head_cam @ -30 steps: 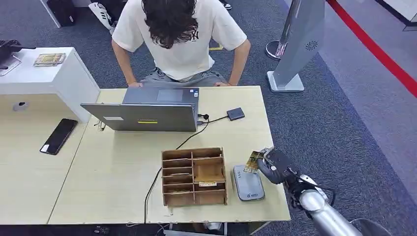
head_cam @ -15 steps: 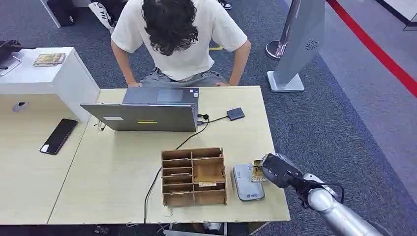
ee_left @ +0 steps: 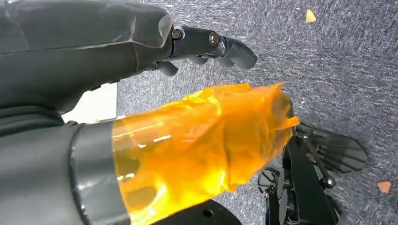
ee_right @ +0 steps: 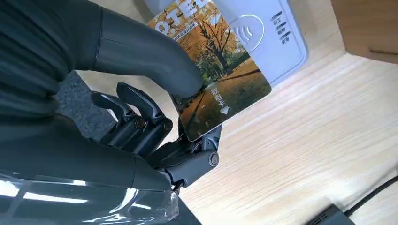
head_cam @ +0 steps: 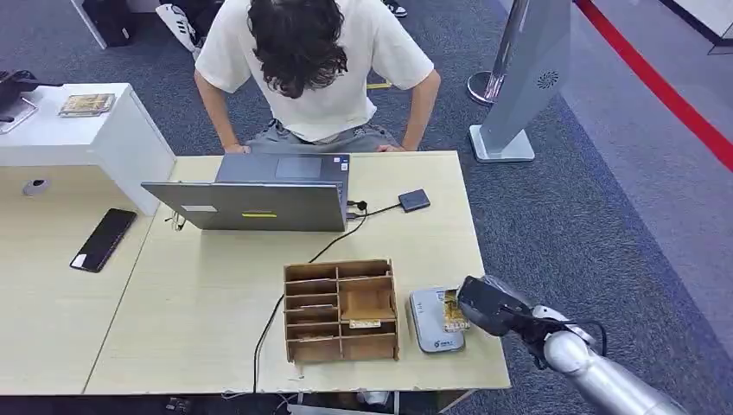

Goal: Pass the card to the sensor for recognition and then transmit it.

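The right hand [head_cam: 486, 304] pinches the card [ee_right: 217, 70] between its thick thumb and dark fingers [ee_right: 141, 117], holding it over the right edge of the grey sensor [head_cam: 432, 320] at the table's [head_cam: 199, 303] right front corner. The left hand [ee_left: 141, 42] hangs over carpet, fingers lightly curled with nothing in them. Just left of the sensor stands a wooden organizer [head_cam: 341, 309]; beyond it, a person [head_cam: 315, 60] sits behind an open laptop [head_cam: 251, 203].
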